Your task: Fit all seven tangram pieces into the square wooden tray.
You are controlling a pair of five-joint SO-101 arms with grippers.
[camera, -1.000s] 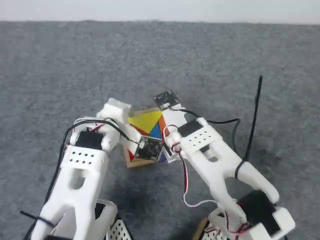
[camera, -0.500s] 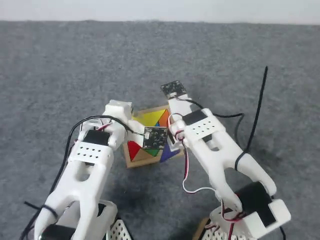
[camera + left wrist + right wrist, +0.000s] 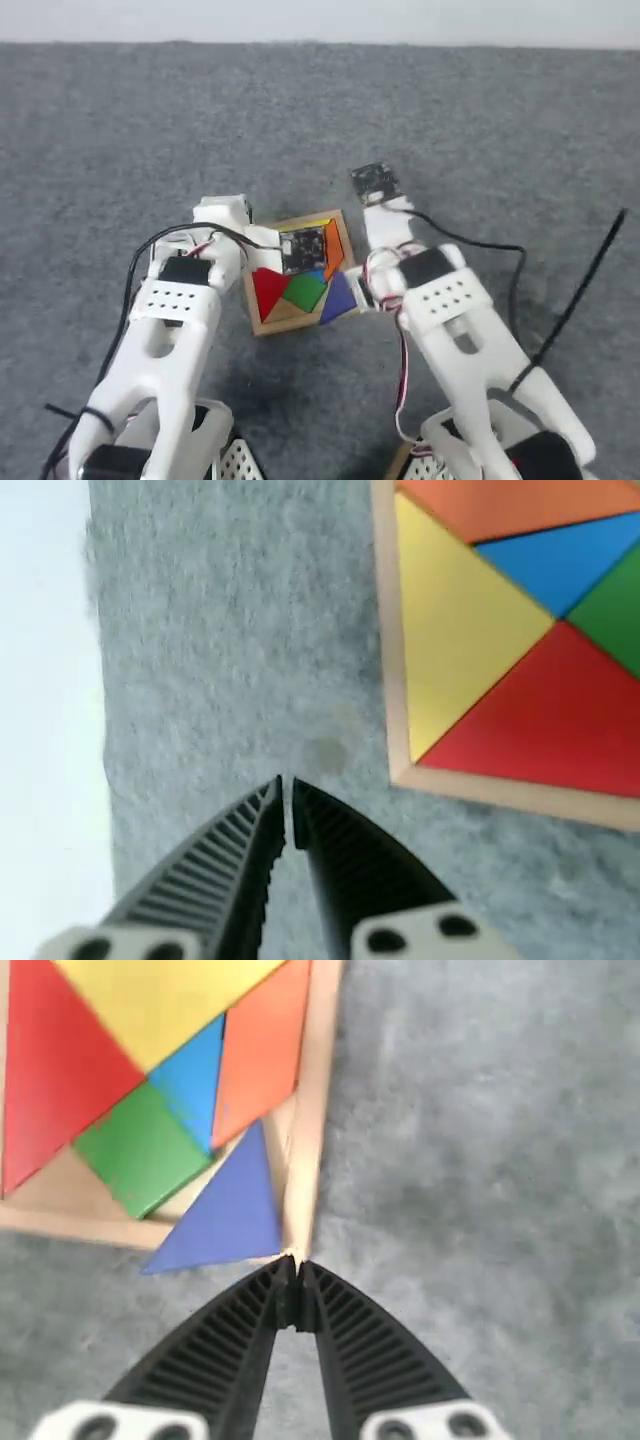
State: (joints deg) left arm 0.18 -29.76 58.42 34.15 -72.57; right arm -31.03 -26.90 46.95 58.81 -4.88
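Square wooden tray sits mid-frame in the high view, most pieces flat inside, but the violet triangle overhangs its lower-right rim. Both arms have just swung apart, uncovering it. Right gripper, jaws clenched empty, noses that corner; left gripper, clenched too, hangs over the grey surface. Not finished, I'd say.

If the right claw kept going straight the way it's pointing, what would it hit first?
Most likely the wooden tray's rim, directly ahead of the shut right gripper; the blue triangle lies just beside that line.
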